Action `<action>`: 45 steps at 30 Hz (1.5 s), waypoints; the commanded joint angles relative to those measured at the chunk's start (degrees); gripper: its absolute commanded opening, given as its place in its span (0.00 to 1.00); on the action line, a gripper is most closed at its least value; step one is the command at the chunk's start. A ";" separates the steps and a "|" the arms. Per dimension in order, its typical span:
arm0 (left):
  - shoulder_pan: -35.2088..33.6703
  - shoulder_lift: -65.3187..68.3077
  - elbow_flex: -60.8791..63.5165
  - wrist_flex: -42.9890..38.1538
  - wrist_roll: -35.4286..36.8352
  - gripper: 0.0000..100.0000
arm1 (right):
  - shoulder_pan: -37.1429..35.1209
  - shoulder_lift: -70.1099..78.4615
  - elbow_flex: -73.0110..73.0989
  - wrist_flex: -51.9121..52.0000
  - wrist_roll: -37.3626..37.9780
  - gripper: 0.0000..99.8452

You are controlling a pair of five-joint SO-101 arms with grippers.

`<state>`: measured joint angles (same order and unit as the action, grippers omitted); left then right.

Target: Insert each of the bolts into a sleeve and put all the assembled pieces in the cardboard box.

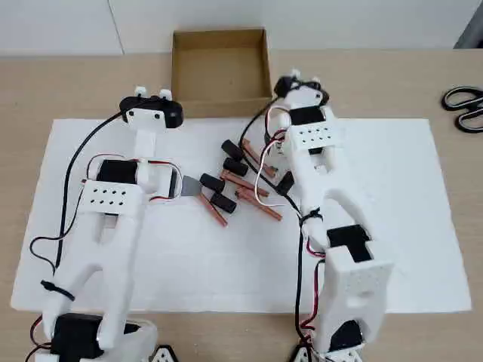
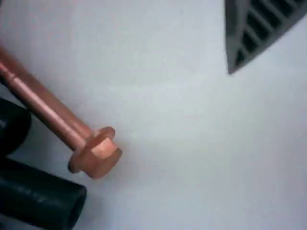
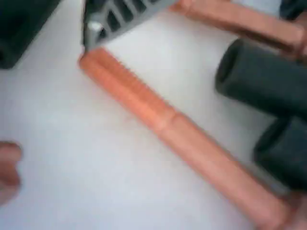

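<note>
Left gripper (image 1: 190, 186) low, just left of copper hex-head bolt (image 2: 93, 154) at pile's left edge, likely lining up pick; nothing gripped, opening cannot tell. Right gripper (image 3: 103, 24) at end of threaded copper bolt (image 3: 177, 129); opening cannot tell. Brown cardboard box (image 1: 220, 64) far, centre.

No legible txt, labels, nos. or signs in any view. Cardboard box (image 1: 220, 68) shows plain brown walls. Copper bolts (image 1: 260, 206) & black sleeves (image 1: 223, 202) look unmarked as far as can be told. White sheet (image 1: 377, 226) is blank.
</note>
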<state>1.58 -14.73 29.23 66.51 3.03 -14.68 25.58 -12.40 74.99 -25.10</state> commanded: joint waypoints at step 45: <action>0.35 -0.18 -0.04 -0.97 0.35 0.31 | -1.36 4.18 -1.58 -1.71 -0.44 0.19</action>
<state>1.58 -14.73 29.32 66.51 3.03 -17.14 30.15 -12.66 75.25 -25.71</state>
